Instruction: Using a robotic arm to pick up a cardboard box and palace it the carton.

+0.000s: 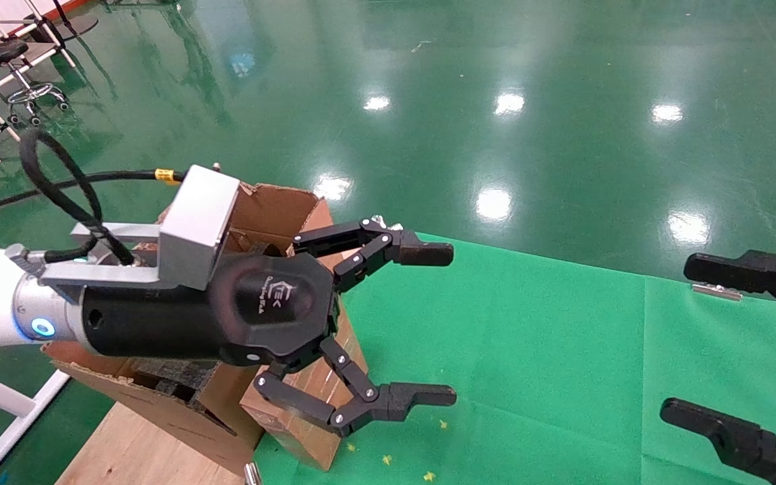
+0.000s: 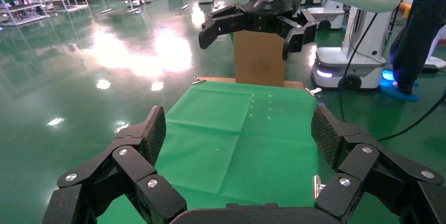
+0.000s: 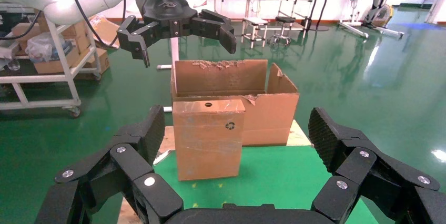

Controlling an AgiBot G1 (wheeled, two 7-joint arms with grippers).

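Jaws of both grippers spread; cardboard box (image 3: 208, 139) recycling mark visible (right wrist only)

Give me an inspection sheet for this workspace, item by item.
Surface: green cloth over a wooden table.
Job's things: small cardboard box stands upright on the cloth, in front of the open carton with torn flaps.
Clutter: small yellow scraps on the cloth.
Hands: left hand open, raised above the small box; right hand open, at the table's opposite end, facing the box.
Cables: black cable looped on the left wrist.
Surroundings: glossy green floor, stool, racks.
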